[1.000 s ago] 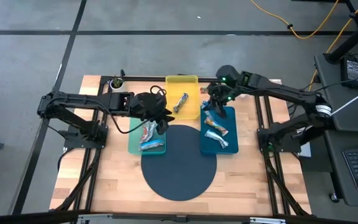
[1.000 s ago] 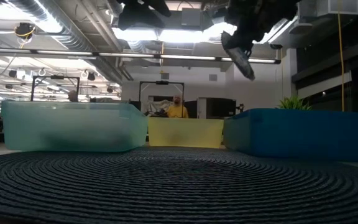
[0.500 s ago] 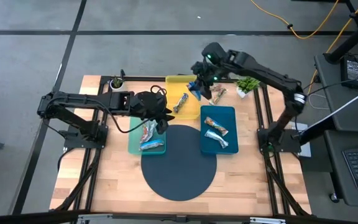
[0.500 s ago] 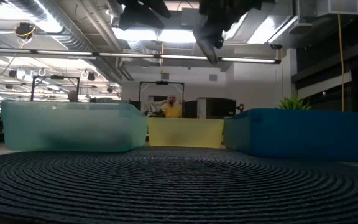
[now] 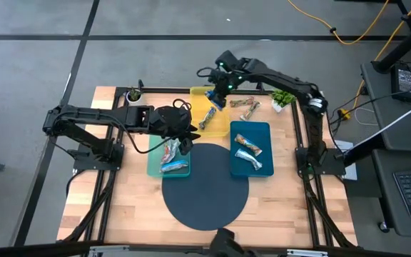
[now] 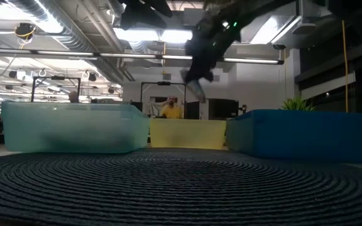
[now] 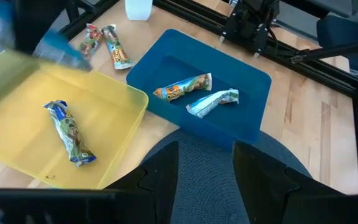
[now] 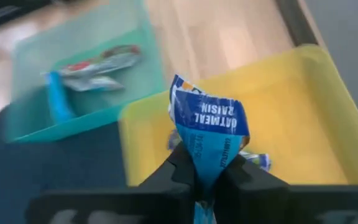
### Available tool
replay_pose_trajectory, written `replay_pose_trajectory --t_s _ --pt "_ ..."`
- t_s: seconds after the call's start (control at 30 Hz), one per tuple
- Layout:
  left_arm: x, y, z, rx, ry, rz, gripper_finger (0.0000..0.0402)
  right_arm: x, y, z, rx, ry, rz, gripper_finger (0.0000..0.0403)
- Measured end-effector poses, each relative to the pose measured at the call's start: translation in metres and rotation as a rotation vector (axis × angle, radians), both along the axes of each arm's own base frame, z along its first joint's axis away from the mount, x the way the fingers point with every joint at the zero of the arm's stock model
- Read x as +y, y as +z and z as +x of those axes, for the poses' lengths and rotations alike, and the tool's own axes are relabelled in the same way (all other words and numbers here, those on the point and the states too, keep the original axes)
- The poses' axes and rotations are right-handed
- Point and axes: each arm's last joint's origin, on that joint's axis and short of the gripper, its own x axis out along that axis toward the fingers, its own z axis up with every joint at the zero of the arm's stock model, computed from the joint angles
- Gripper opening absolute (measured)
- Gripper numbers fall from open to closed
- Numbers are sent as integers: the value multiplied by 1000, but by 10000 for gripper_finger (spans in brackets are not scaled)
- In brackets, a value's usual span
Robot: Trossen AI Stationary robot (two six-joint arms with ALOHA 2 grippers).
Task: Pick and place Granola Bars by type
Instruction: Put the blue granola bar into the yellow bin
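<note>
My right gripper [image 5: 217, 94] hangs over the far end of the yellow tray [image 5: 220, 126] and is shut on a blue-white granola bar [image 8: 211, 127], also seen in the low view [image 6: 195, 88]. One blue-green bar [image 5: 207, 118] lies in the yellow tray. Two bars [image 5: 249, 150] lie in the blue tray [image 5: 268, 143], and several lie in the teal tray [image 5: 150, 160]. Two red-multicoloured bars [image 5: 247, 106] lie on the wood beside the yellow tray. My left gripper [image 7: 207, 168] is open, hovering at the far rim of the dark round mat [image 5: 205, 189]. My right gripper pinches the blue-white bar between its two fingers [image 8: 182, 163] at one end [image 8: 207, 163]. The rest of the wrapper sticks out past the fingertips. The fingers come from above, and the bar hangs tilted below them [image 6: 197, 91], lifted clear above the yellow tray.
Small potted plants stand at the far corners [image 5: 133, 93] [image 5: 284, 97]. The three trays sit around the mat's far side. Bare wood lies at the table's near corners. A person in yellow shows far behind the table [image 6: 170, 110].
My right gripper, still shut on the blue-white bar, has swung from above the blue tray toward the far left. It now hangs over the yellow tray. The left arm has kept still.
</note>
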Motion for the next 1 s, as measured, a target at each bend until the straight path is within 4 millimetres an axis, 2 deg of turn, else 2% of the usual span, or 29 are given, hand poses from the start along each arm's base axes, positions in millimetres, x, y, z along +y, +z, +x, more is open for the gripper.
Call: replay_pose_trajectory --t_s 0.2,0.37,0.47,0.63,0.73,1.0 --pt "1 0 0 0 4 0 143 -10 -42 20 63 -47 55 18" --pt "1 0 0 0 10 5 143 -11 -68 27 130 -55 75 45" --pt "2 0 0 0 18 10 143 -11 -80 28 182 -60 95 44" --pt "2 0 0 0 19 10 143 -12 -89 27 226 -66 104 21" --pt "2 0 0 0 20 10 143 -12 -89 28 222 -66 101 20" --pt "2 0 0 0 23 12 143 -12 -90 26 234 -69 110 89"
